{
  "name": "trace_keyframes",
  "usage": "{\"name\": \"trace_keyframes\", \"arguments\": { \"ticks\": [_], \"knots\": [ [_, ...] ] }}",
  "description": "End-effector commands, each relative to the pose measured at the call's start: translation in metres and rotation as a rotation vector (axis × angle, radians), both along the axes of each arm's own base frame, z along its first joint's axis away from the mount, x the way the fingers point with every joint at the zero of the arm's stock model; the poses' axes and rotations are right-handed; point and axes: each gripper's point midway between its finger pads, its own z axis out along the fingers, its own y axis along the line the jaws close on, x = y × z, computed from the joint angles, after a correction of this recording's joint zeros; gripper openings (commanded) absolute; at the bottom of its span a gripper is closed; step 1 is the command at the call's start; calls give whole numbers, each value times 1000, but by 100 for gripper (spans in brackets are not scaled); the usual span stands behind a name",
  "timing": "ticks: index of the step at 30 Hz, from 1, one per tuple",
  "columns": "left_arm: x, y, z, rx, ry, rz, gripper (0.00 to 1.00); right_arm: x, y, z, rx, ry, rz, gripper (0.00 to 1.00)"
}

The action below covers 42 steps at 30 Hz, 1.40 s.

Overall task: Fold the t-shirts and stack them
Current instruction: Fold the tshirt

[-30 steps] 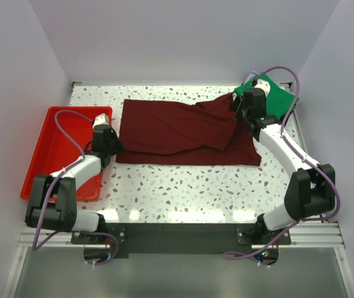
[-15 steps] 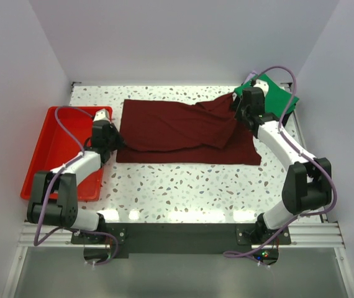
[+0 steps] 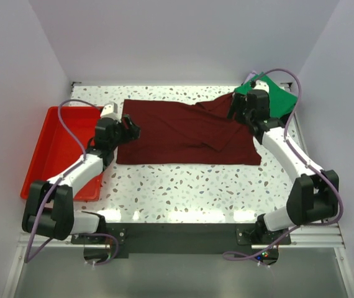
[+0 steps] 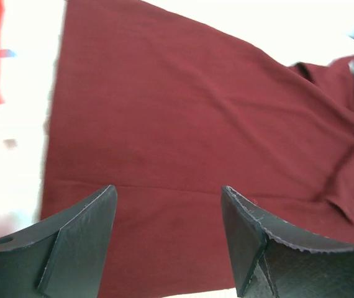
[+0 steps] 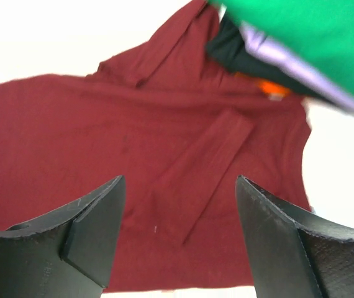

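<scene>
Speckled tabletop (image 3: 183, 186) from above: maroon shirt (image 3: 177, 133) lies spread at centre, barely folded; green stack (image 3: 276, 93) sits far right. Left wrist: my left jaws gape empty above the shirt. Right wrist: right jaws released too; folding and stacking remain.

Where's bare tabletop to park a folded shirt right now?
Widest bare patch: the speckled tabletop between the near edge of the dark maroon t-shirt and the arm bases. A narrow strip runs behind the shirt along the back wall. The red plastic tray is empty. Crowded: far right corner, with the folded green shirt stack, right gripper and bunched sleeve.
</scene>
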Motion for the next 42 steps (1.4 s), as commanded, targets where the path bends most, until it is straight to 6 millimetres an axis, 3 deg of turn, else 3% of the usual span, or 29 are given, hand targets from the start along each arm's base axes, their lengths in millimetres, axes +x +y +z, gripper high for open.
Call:
{"name": "trace_keyframes", "arguments": {
  "ticks": [1, 2, 8, 17, 31, 39, 42],
  "knots": [
    [-4, -35, 8, 11, -78, -112, 73, -20, 19, -4, 98, -11, 94, 74],
    [-4, -41, 3, 10, -72, -128, 73, -27, 23, -24, 114, 15, 110, 70],
    [-8, -53, -40, -4, 15, -170, 73, -48, 47, -83, 184, 126, 193, 58],
    [-11, -49, -62, 29, 56, -165, 76, -45, 62, -127, 191, 215, 220, 49],
    [-12, -40, -67, 67, 73, -140, 77, -51, 66, -164, 149, 302, 207, 46],
    [-13, -39, -66, 72, 71, -135, 77, -53, 68, -169, 116, 325, 203, 43],
    [-13, -39, -66, 72, 71, -135, 77, -52, 68, -169, 113, 328, 204, 38]
  ]
}}
